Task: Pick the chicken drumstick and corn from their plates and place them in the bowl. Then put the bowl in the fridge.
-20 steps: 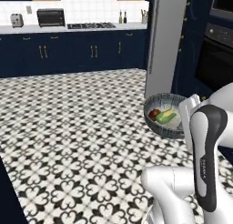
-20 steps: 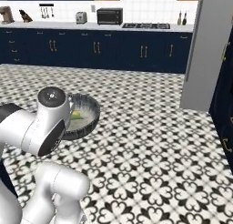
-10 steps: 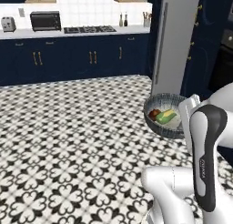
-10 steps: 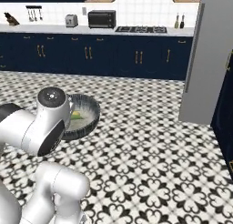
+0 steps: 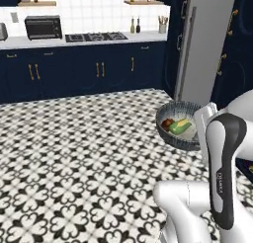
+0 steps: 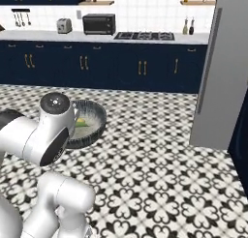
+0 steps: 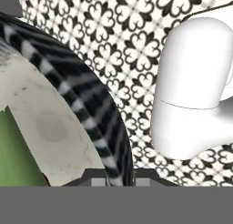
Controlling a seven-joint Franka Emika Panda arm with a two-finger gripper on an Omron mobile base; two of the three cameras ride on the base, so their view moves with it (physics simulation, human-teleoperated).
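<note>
Step in hand: the robot is carrying the bowl (image 5: pixel 181 132) toward the fridge (image 5: pixel 203 45); the loading looks done, since the chicken drumstick (image 5: pixel 168 123) and the corn (image 5: pixel 180 126) are lying inside it.
Bowl: it is hanging above the patterned floor (image 5: pixel 74 163), at about 3 o'clock in the left base view and about 9 o'clock in the right base view, close to the arm's wrist.
Contents: the drumstick is sitting at the bowl's 9 o'clock side, the corn just beside it toward the centre.
Jaws: they are clamped shut on the bowl's rim, judging from the hand view, where the striped wall (image 7: pixel 98 114) and pale inside are running right up to the dark finger tips.
Fridge: its grey door is standing at about 1 o'clock in the left base view and 3 o'clock in the right base view; I cannot tell from here whether it is open.
Next move: the base probably needs to keep closing on the fridge, and the arm to keep the bowl level so nothing rolls out, then reach toward a shelf.
Change from earlier: the whole scene is shifting between pictures, the navy cabinets (image 5: pixel 74 71) and stove growing larger and sitting lower, so the base is driving forward; the bowl is staying in the same place relative to the arm.
</note>
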